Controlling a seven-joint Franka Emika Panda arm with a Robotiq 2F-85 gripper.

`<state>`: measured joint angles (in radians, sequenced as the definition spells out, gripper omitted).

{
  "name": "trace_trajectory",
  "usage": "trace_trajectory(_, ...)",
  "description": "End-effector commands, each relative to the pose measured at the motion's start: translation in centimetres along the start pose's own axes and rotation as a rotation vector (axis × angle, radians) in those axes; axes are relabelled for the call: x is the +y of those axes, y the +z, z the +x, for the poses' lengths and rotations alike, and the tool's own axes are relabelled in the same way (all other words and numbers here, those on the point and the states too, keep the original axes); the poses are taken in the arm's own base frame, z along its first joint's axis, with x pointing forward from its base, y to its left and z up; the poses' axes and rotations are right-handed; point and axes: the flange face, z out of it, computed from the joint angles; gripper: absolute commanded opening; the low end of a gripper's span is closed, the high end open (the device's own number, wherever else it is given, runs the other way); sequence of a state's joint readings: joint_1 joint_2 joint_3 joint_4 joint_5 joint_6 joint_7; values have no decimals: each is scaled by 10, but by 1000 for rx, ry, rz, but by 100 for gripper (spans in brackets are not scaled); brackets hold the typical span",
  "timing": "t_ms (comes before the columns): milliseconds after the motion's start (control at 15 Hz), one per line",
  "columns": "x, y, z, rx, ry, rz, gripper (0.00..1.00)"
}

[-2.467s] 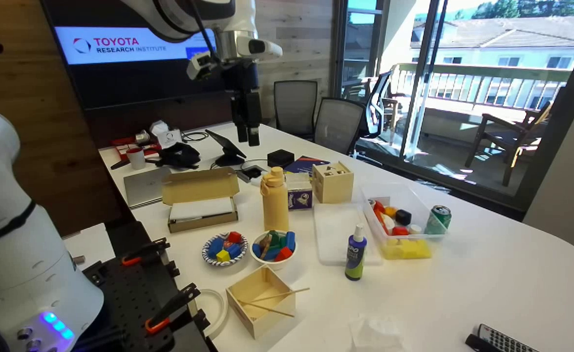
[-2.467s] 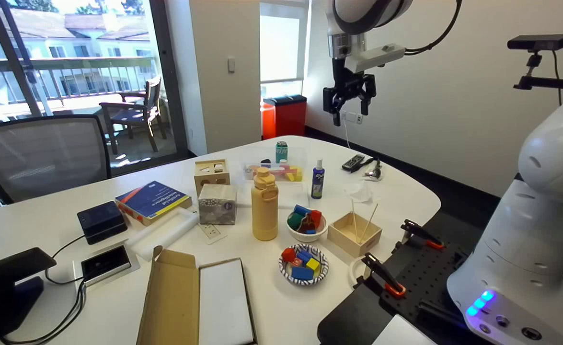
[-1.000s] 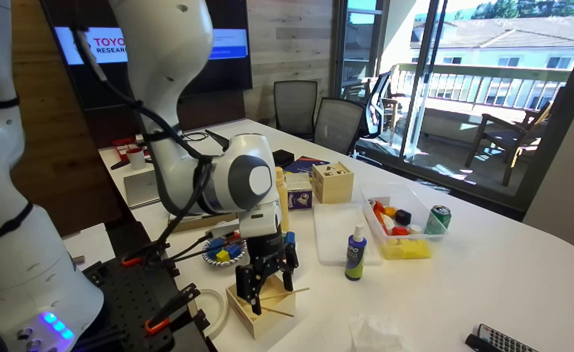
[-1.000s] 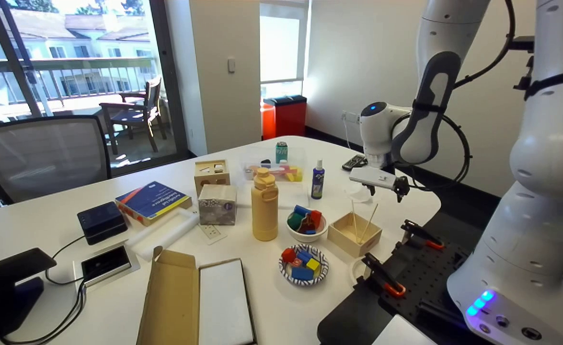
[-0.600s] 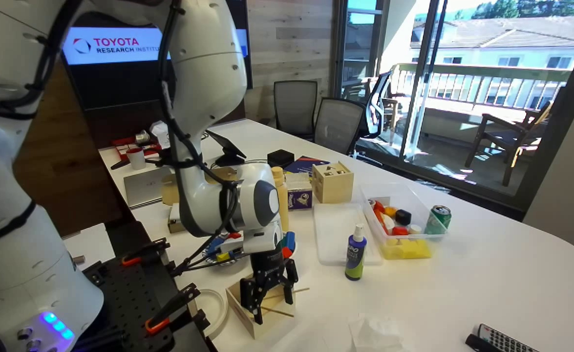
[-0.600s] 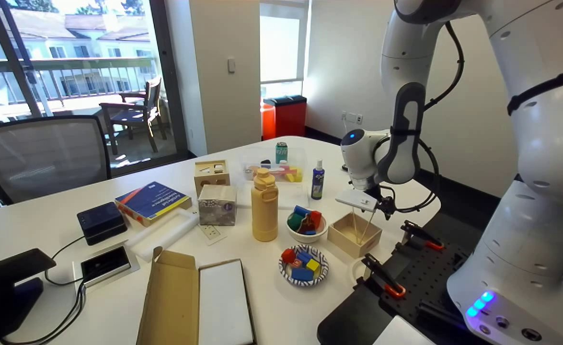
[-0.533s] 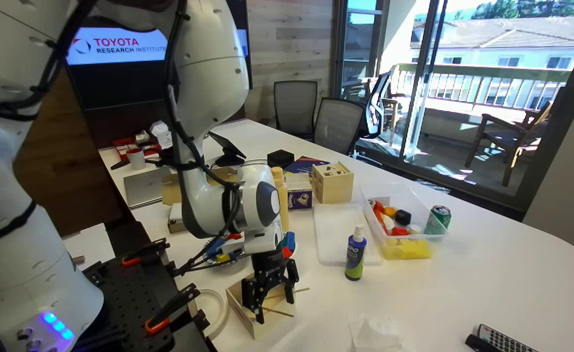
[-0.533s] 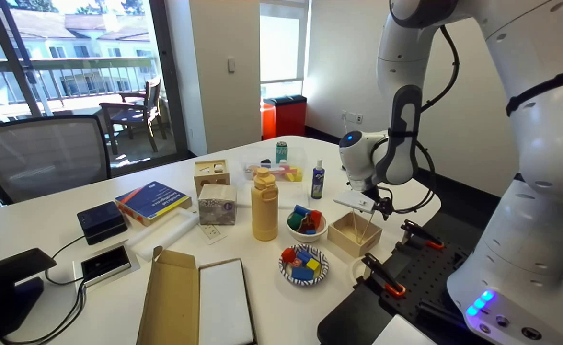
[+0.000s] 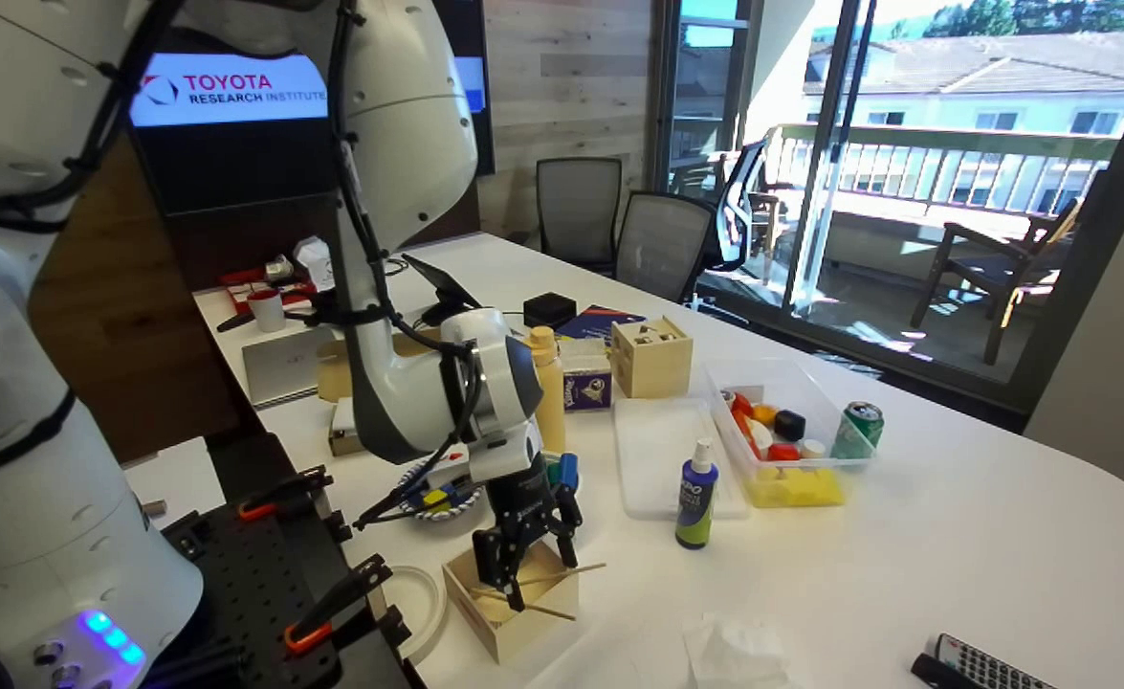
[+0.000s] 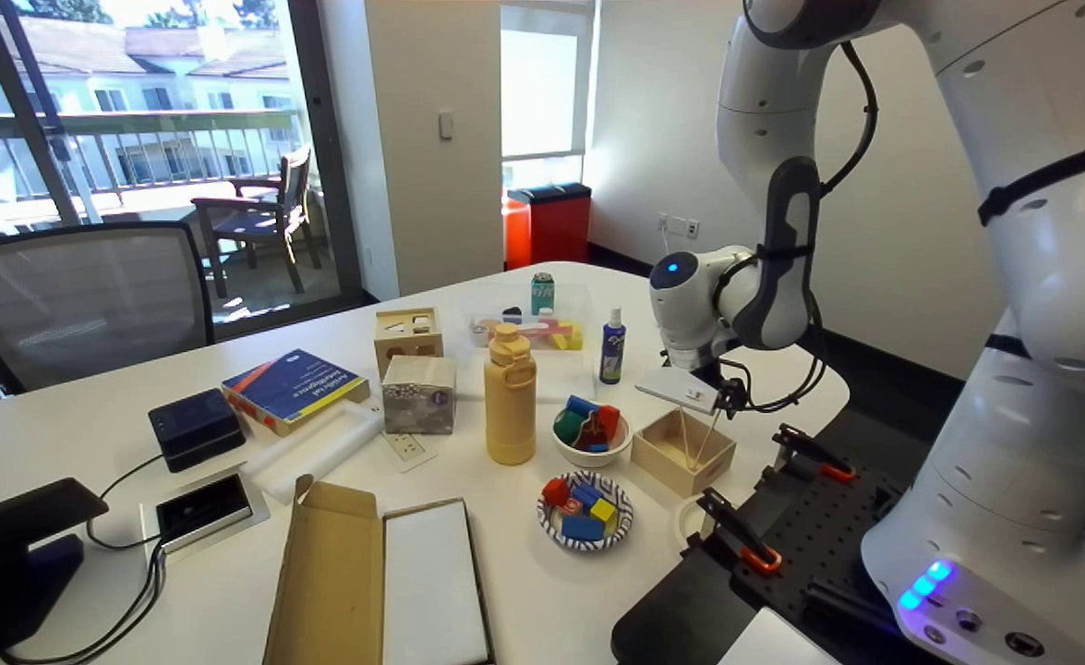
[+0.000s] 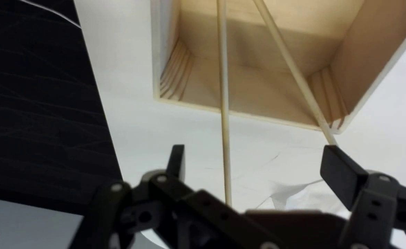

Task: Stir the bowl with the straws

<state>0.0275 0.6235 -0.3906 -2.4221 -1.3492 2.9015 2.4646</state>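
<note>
The straws are two thin wooden sticks (image 9: pixel 557 577) (image 10: pixel 708 434) leaning in an open wooden box (image 9: pixel 538 633), their ends over its rim. In the wrist view one straw (image 11: pixel 224 103) runs between my fingers; the other straw (image 11: pixel 294 67) passes behind the right fingertip. My gripper (image 9: pixel 542 578) is open and empty above the box; its fingers also show in the wrist view (image 11: pixel 254 157). Two bowls hold colored blocks: a white bowl (image 10: pixel 590 458) beside the box and a blue-and-white patterned bowl (image 10: pixel 588 543). Neither shows mostly orange-red contents; I cannot tell which is meant.
A yellow bottle (image 10: pixel 511 416) stands behind the bowls. A blue spray bottle (image 9: pixel 696 498) and a clear bin (image 9: pixel 815 383) stand farther along the table. Black clamps (image 9: pixel 341 598) and a white ring (image 9: pixel 432 622) lie beside the box. Crumpled tissue (image 9: pixel 734 655) lies nearby.
My gripper has swung down from high above the table to over the wooden box. In the last half second it has risen slightly and tilted. The straws and bowls have not moved.
</note>
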Motion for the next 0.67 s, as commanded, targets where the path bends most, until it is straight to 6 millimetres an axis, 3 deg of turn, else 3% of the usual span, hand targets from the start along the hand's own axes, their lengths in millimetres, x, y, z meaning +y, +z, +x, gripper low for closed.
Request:
trace_trajectory(0,1,-21,0,26,8,68,100)
trace_trajectory(200,-8,-30,4,49,-1,96,100)
trace_trajectory(600,-15,-18,1,59,-19,86,100)
